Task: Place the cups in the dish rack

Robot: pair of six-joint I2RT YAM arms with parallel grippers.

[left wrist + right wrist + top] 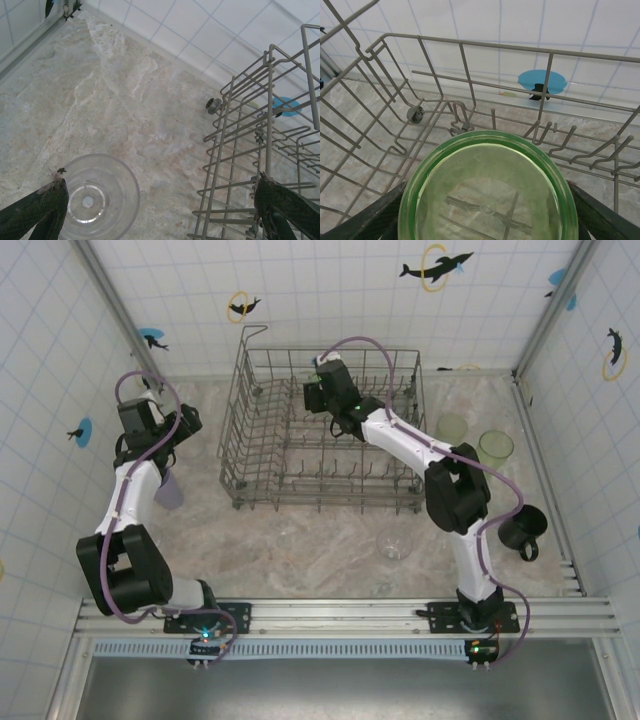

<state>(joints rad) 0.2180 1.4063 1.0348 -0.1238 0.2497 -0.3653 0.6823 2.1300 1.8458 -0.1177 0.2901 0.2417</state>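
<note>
One green tumbler (490,192) is clamped in the right claw (487,219) inside the dish rack (290,455). Left claw (160,184) spread apart.

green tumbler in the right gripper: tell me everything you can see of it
The green tumbler is translucent light green, glass or plastic by its look, with a thick rounded rim and a smooth wall. It looks empty. The right wrist camera looks straight into its open mouth, and wires of the dish rack show through its base. The right gripper holds it over the inside of the rack, one dark finger on each side. Whether its base touches the wires cannot be told.
</note>
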